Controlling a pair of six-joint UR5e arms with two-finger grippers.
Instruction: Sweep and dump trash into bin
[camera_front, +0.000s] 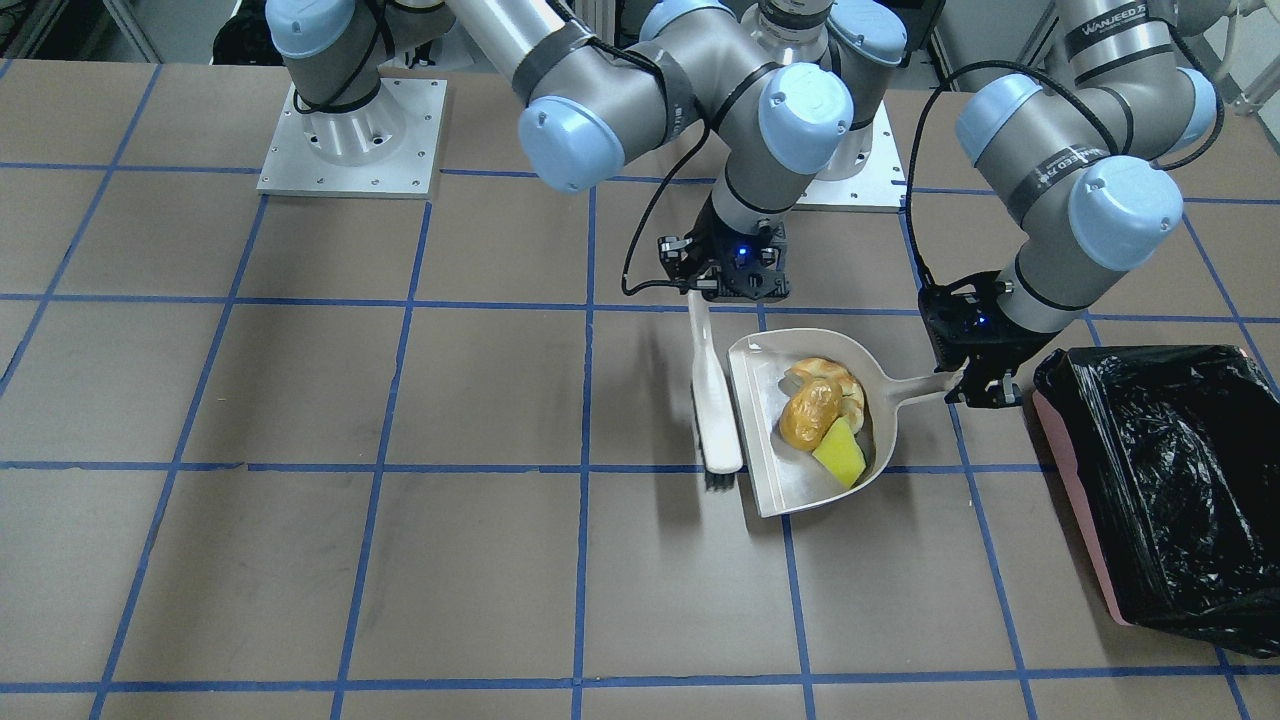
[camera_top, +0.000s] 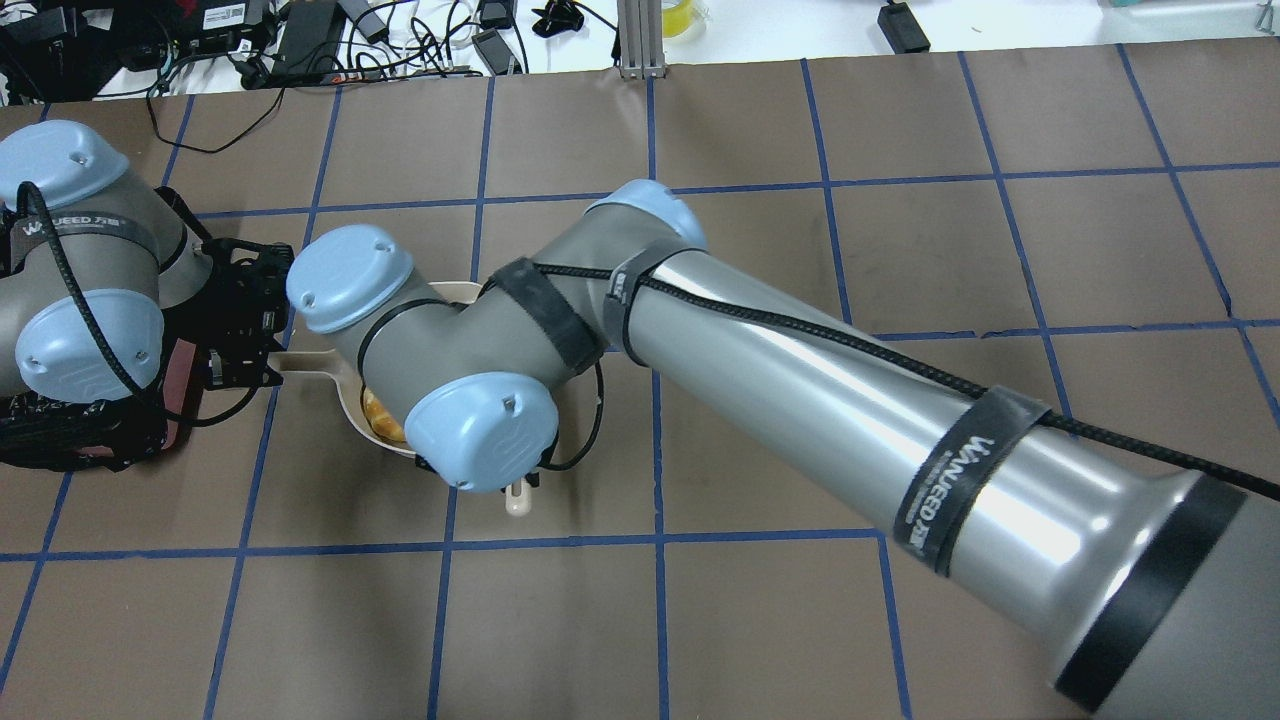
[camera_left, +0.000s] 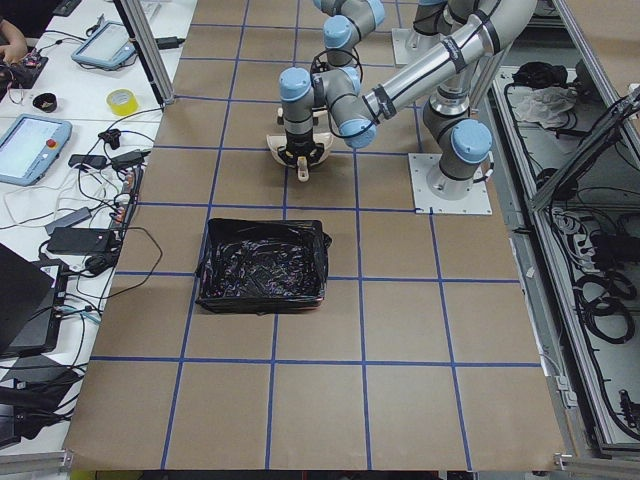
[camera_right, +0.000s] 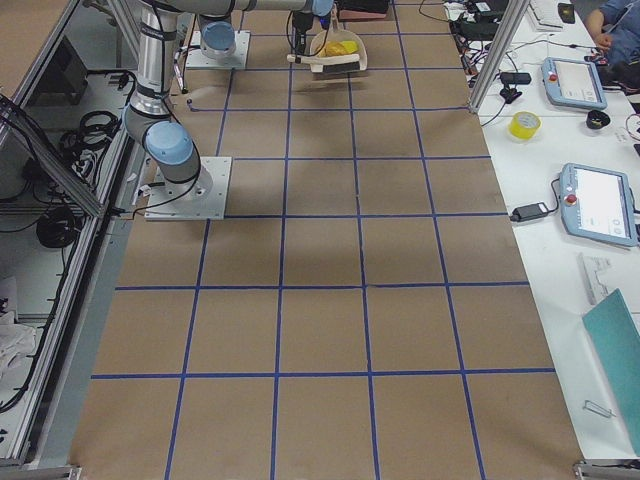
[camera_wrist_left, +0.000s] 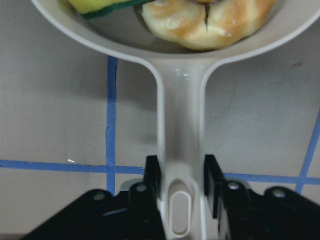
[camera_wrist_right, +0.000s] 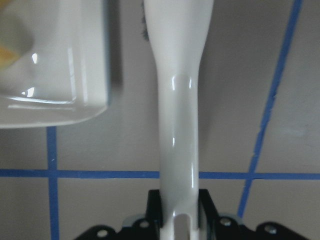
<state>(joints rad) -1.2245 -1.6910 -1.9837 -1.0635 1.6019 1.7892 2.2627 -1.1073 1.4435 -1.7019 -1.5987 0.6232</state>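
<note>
The cream-white dustpan (camera_front: 790, 470) rests on the table and holds all three bits of trash: a golden-brown oval (camera_front: 810, 412), a pale crescent slice (camera_front: 832, 378) and a yellow wedge (camera_front: 840, 452). My left gripper (camera_front: 968, 388) is shut on the dustpan's handle (camera_wrist_left: 180, 140); the left wrist view shows the crescent (camera_wrist_left: 210, 20) and the wedge (camera_wrist_left: 100, 5) in the pan. My right gripper (camera_front: 705, 292) is shut on the white brush (camera_front: 715, 400), which lies beside the pan's open edge. The pink bin with a black bag (camera_front: 1170, 480) stands just beyond the left gripper.
The brown table carries a blue tape grid (camera_front: 585, 470). In the overhead view my right arm (camera_top: 800, 370) covers most of the dustpan (camera_top: 450, 292). The bin (camera_left: 262, 265) shows whole in the exterior left view. The arm bases (camera_front: 350, 140) stand at the table's robot side.
</note>
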